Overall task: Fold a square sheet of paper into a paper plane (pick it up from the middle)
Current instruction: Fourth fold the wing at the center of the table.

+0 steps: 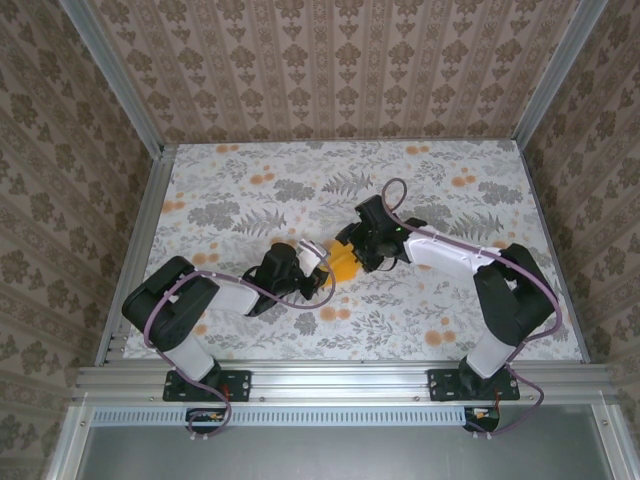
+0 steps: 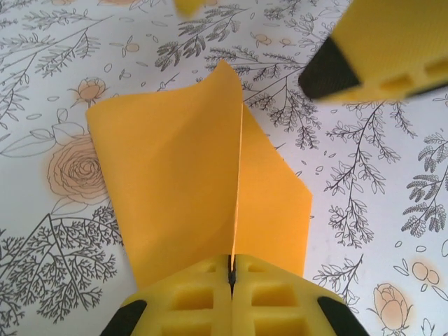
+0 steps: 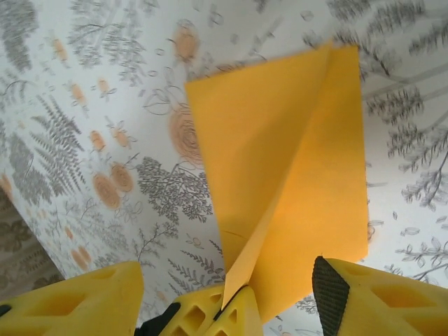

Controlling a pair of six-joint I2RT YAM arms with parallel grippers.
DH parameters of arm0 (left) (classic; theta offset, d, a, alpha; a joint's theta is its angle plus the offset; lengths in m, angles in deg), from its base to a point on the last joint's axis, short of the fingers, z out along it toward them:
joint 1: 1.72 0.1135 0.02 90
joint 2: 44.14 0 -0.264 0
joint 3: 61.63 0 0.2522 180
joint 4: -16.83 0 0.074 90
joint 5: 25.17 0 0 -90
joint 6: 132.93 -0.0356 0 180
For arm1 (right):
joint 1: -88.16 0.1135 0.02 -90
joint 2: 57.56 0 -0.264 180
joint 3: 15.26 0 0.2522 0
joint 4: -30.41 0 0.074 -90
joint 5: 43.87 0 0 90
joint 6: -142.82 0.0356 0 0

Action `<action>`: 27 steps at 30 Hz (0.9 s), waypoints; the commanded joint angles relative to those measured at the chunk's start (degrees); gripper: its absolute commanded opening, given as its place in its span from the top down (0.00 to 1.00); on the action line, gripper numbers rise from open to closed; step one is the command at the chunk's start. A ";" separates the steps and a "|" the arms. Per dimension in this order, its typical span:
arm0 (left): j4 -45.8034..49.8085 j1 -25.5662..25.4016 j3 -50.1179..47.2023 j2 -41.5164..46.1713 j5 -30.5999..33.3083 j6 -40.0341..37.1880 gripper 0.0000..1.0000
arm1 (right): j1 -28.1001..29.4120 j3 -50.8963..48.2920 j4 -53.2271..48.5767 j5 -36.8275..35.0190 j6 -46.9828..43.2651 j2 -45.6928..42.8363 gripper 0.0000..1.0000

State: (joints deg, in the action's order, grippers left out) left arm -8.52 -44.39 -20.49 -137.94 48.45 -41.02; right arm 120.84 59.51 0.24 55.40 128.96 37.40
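noting the paper (image 2: 175, 175) first: bright orange-yellow, folded along one centre crease, lying mid-worktop between the two arms in the top view. the crease stands up as a ridge and a flap falls away on each side, so the piece reads as a shallow tent, not flat. in the left wrist view the left flap is broad with a peak at its far end. the right flap is narrower and its far edge runs off at a slant. whether the flaps' lower edges touch the worktop (image 2: 63, 63) cannot be told.

left gripper (image 2: 231, 264): jaws fully closed, yellow fingers (image 2: 189, 301) pressed together with just a dark seam between. the near end of the crease runs straight into that seam, so the ridge is pinched there and the paper extends away from the gripper.

right gripper (image 3: 227, 271): jaws wide apart, nothing gripped. in its own wrist view one finger (image 3: 77, 301) sits lower left and the other lower right, with the left gripper's closed tips and the pinched end of the paper seen between them. the lower-right finger overlaps the paper's near corner in that view; touching or just in front, cannot tell. in the left wrist view one of its fingers shows blurred at upper right, clear of the right flap.

top view: both grippers nose to nose at the paper.
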 commanded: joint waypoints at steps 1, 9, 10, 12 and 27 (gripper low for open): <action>-1.06 0.06 -1.07 0.14 0.58 3.71 0.96 | -1.42 -1.53 0.90 3.30 -12.97 -2.18 0.32; -0.91 0.34 -2.15 2.20 2.83 14.70 0.97 | -2.10 -8.22 10.14 6.37 -28.33 -4.57 0.37; -1.07 0.40 -2.30 2.45 3.02 15.70 0.97 | -2.10 -8.43 10.57 7.25 -29.02 -4.23 0.39; -1.20 0.40 -2.67 2.97 3.60 17.97 0.97 | -2.10 -8.84 11.51 9.06 -29.03 -3.14 0.44; -2.39 0.45 -3.56 3.08 4.47 22.96 0.96 | -0.87 -6.26 18.06 12.85 -22.84 6.02 0.58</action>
State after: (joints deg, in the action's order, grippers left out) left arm -9.39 -44.37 -23.29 -136.21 52.62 -19.84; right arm 119.62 51.19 15.45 66.38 104.26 42.21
